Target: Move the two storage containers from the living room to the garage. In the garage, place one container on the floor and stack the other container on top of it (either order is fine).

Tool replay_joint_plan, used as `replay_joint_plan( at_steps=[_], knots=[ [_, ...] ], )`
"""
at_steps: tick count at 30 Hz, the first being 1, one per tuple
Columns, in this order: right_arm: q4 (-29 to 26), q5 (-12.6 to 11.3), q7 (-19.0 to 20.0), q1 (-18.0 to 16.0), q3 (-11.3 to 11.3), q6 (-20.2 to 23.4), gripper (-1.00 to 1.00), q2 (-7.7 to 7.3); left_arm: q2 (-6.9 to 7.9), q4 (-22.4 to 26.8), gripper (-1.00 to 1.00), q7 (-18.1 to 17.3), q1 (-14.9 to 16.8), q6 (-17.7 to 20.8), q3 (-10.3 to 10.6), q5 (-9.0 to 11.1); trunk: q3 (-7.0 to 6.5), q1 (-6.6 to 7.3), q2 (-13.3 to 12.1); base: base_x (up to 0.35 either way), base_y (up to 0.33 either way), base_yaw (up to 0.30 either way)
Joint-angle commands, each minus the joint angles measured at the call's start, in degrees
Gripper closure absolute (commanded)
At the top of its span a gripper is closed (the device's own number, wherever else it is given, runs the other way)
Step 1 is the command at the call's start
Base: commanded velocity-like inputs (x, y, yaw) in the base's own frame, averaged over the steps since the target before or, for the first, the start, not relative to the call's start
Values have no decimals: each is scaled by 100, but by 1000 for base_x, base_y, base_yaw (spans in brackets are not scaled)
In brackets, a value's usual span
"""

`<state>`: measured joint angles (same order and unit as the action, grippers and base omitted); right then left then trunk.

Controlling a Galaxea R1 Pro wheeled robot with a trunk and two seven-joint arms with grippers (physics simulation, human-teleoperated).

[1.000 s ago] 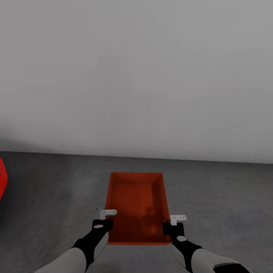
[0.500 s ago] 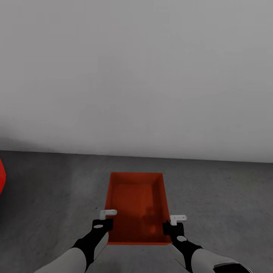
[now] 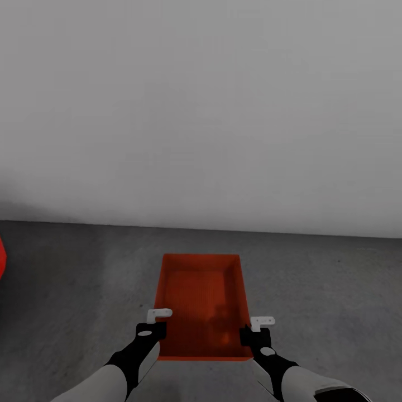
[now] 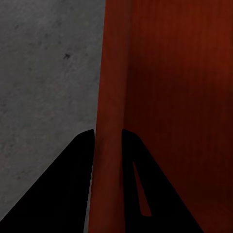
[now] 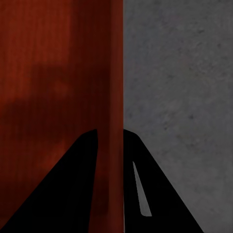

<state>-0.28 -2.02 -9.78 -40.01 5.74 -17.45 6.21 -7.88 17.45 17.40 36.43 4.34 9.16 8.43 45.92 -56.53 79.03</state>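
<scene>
pale grey forearms, black wrists, white bracket-shaped gripper mounts.

A red-orange storage container [image 3: 202, 304], rectangular, lidless and empty, is sitting level in the lower middle of the head view with its long sides running away from the camera toward the white wall of the garage [image 3: 201, 111]. It is being held over the dark grey mottled floor [image 3: 324, 290], each long side wall pinched from the outside and inside near its near end, as the wrist views are showing [image 4: 114, 97] [image 5: 114, 73]. A sliver of red is showing at the left edge of the head view [image 3: 1, 258], too little to tell what it is.
</scene>
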Motion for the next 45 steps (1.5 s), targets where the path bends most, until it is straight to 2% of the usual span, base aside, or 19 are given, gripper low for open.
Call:
replay_joint_plan(
  at_steps=[1,45],
  knots=[
    [2,77,29,2,-336,7,100,3,3,31,100,84,5,-170,-318,53,22,-22,44,0,0,0],
    [2,78,29,2,-333,5,100,3,6,39,100,89,5,-170,-321,53,812,-989,1808,0,0,0]
  ],
)
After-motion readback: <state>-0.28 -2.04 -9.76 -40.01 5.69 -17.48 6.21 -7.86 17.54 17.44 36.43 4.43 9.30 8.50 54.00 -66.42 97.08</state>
